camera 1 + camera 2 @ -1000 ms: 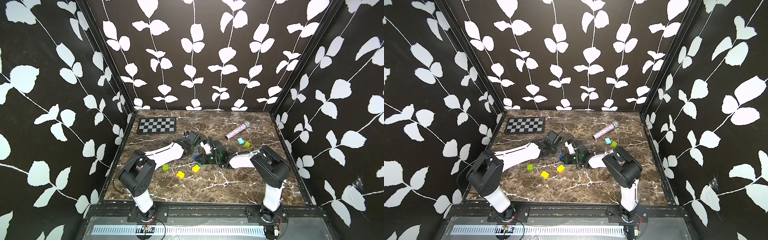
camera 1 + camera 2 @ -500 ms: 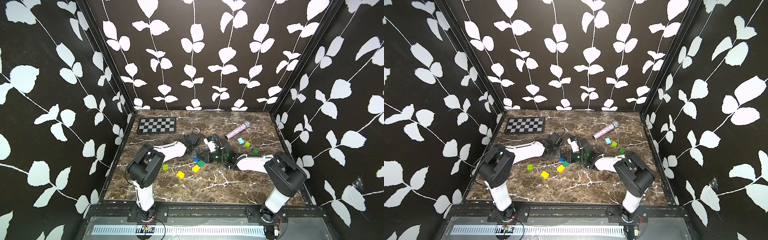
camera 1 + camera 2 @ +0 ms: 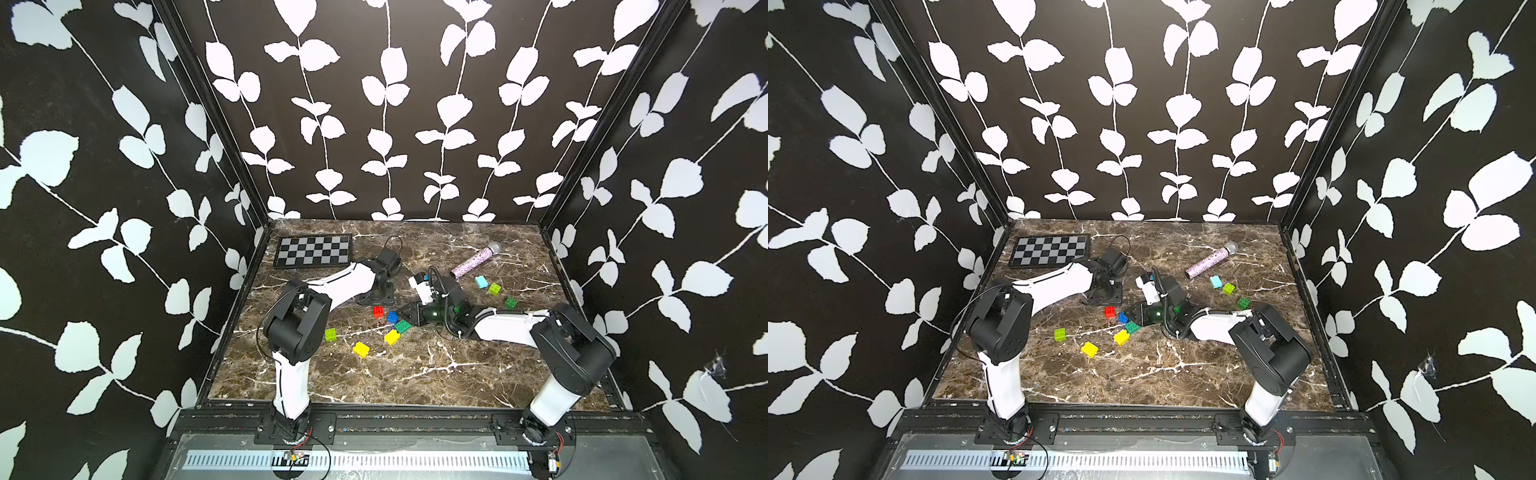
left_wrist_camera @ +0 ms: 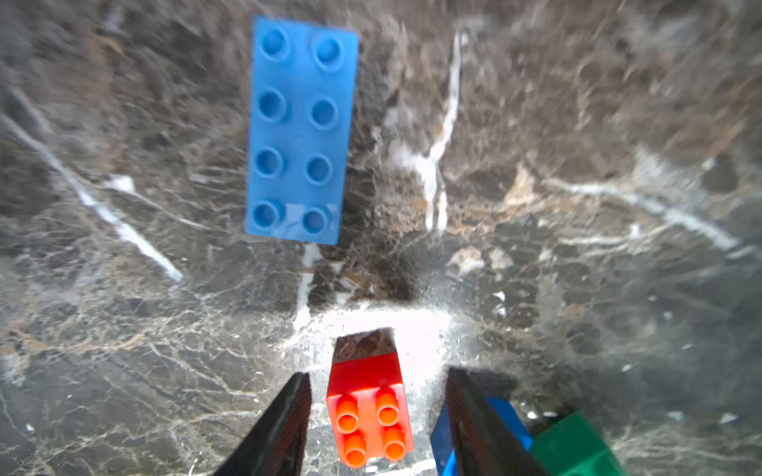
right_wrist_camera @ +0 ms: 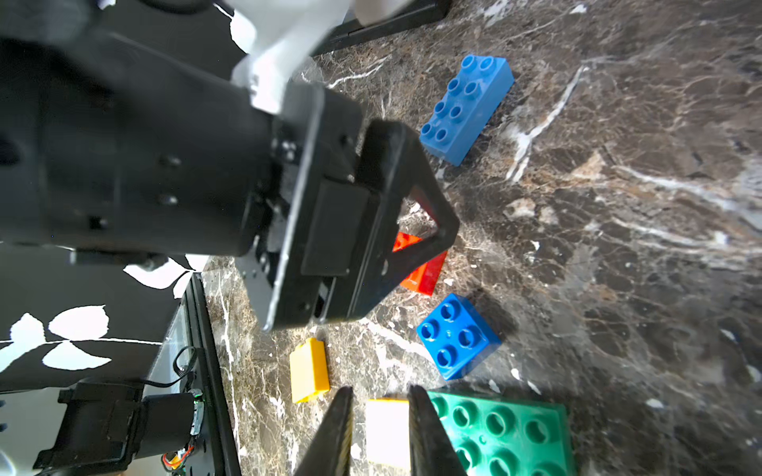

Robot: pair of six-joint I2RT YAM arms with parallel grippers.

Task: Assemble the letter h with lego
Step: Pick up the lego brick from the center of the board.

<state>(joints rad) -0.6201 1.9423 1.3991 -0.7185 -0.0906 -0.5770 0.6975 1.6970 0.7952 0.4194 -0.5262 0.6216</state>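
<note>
The table [image 3: 415, 374] looks like polished brown marble, smooth and faintly shiny; the red brick [image 4: 367, 395], long blue brick [image 4: 299, 127] and green brick [image 5: 507, 432] are smooth, glossy plastic; the microphone [image 3: 471, 265] has a rough purple glitter coat; the patterned walls [image 3: 374, 104] look matt.

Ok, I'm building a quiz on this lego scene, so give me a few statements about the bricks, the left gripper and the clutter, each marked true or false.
1. The red brick sits between the open fingers of the left gripper, with a gap on each side. True.
2. The purple microphone lies on the chequered board. False: it lies on the marble table, apart from the board.
3. The long blue brick is stacked on the red brick. False: it lies alone on the table, studs up, apart from the red brick.
4. A yellow brick lies nearer the robot's bases than the red brick. True.
</note>
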